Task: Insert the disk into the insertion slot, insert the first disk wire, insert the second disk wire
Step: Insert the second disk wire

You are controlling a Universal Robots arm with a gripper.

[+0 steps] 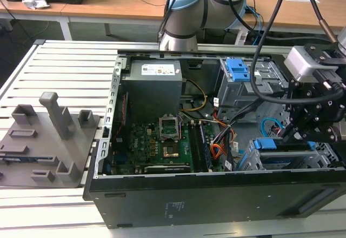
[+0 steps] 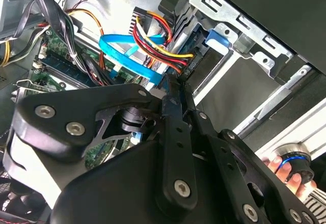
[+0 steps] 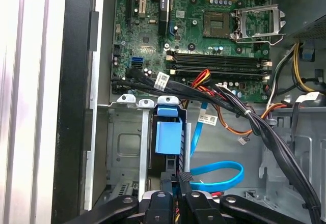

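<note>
The disk [image 1: 281, 152] in its blue caddy [image 3: 168, 137] sits inside the low grey insertion slot [image 1: 326, 152] at the case's corner on the exterior view's right. My gripper [image 1: 294, 132] hangs just above the disk's inner end. In both wrist views its thin black fingers [image 2: 173, 112] are pressed together on the plug [image 3: 184, 176] end of the light-blue second disk wire. That plug is right at the disk's end. The light-blue second disk wire [image 3: 220, 175] curls in a loose loop beside it, its plug end in my gripper.
A taller grey cage with a blue latch [image 1: 238, 67] stands behind the slot. Black cable bundles [image 3: 244, 114] cross over the motherboard [image 1: 162, 146]. A grey fixture plate [image 1: 46, 140] lies on the slatted table. A person's fingers [image 2: 283, 169] rest by a black knob outside the case.
</note>
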